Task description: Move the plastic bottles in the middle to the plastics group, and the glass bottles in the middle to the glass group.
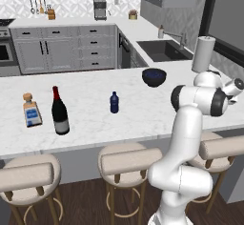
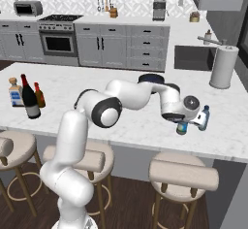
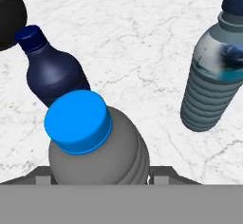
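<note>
My gripper [image 3: 100,174] is shut on a greyish plastic bottle [image 3: 97,147] with a bright blue cap, low over the counter's right end [image 2: 182,127]. Just past it stand the plastics group: a dark blue bottle [image 3: 53,73] and a ribbed translucent teal bottle [image 3: 211,80], the latter also beside my hand [image 2: 204,118]. Another small dark blue plastic bottle [image 1: 114,102] stands alone mid-counter. The tall dark wine bottle [image 1: 59,112] stands at the left, next to the squat clear bottle with blue label [image 1: 31,110] and the small brown red-capped bottle [image 2: 39,95].
A dark bowl [image 1: 154,76] sits behind mid-counter, and its edge shows in the hand view [image 3: 9,21]. A paper towel roll [image 1: 203,53] stands at the far right by the sink [image 1: 162,50]. Stools [image 1: 127,161] line the counter's near edge.
</note>
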